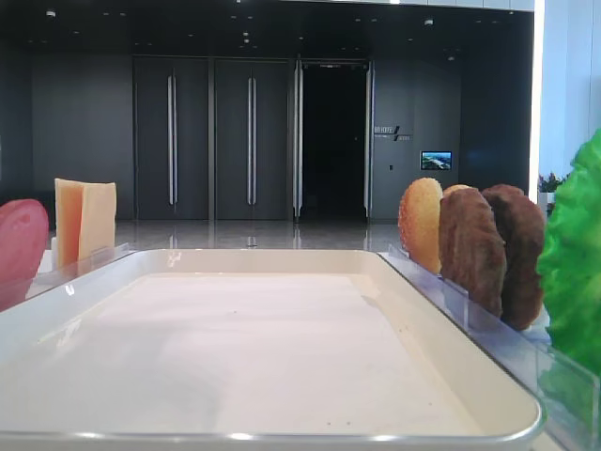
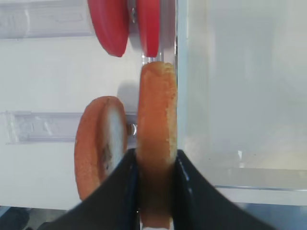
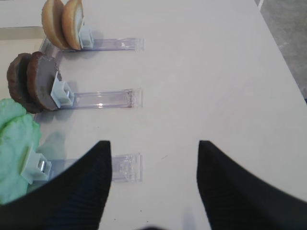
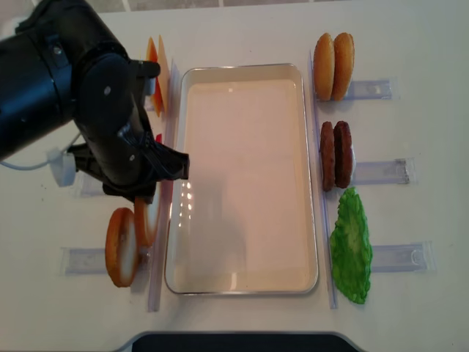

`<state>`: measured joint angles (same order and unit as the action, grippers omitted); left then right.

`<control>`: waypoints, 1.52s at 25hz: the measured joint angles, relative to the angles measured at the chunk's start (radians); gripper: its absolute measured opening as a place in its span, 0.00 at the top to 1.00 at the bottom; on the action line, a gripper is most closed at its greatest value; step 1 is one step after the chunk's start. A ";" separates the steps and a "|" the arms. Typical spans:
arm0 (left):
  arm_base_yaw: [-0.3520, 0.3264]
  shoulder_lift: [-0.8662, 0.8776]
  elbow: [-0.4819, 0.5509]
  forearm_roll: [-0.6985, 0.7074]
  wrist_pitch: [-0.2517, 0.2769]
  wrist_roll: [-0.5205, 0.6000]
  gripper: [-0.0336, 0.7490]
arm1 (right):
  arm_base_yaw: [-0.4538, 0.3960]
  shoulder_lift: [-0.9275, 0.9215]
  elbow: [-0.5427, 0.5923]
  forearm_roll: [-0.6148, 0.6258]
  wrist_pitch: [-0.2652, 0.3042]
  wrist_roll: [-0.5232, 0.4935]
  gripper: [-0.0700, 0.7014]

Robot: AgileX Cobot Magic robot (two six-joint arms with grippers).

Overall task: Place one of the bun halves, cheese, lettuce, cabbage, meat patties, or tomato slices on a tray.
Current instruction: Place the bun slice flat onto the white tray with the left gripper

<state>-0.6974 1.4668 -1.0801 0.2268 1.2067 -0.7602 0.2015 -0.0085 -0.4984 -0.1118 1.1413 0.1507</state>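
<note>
The table (image 4: 242, 29) carries the tray (image 4: 242, 282) at centre. The left arm (image 4: 66, 88) hangs over the tray's left side, and the left gripper's (image 2: 156, 165) jaws are clamped on a bun half (image 2: 156, 129) held upright on edge beside the tray rim. The right gripper's (image 3: 153, 153) jaws stand apart, holding nothing.

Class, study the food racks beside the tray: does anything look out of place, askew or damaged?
Nothing stands out. The one bun half out of line with its neighbour is simply pinched in the left tool; the tray holds nothing.
</note>
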 joint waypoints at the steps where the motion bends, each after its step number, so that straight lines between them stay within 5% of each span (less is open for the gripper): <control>1: 0.000 -0.009 -0.006 0.001 0.002 0.000 0.78 | 0.000 0.000 0.000 0.000 0.000 0.000 0.38; 18: 0.000 -0.041 -0.022 -0.040 0.005 0.036 0.78 | 0.000 0.000 0.000 0.000 0.000 0.000 0.38; 23: 0.011 -0.041 -0.022 -0.113 -0.054 0.096 0.78 | 0.000 0.000 0.000 0.000 0.000 0.000 0.38; 31: 0.165 -0.104 0.104 -0.459 -0.247 0.361 0.78 | 0.000 0.000 0.000 0.000 0.000 0.000 0.38; 38: 0.276 -0.122 0.278 -1.053 -0.393 0.907 0.78 | 0.000 0.000 0.000 0.000 0.000 0.000 0.38</control>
<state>-0.4210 1.3447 -0.8017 -0.8259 0.8141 0.1471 0.2015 -0.0085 -0.4984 -0.1118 1.1413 0.1507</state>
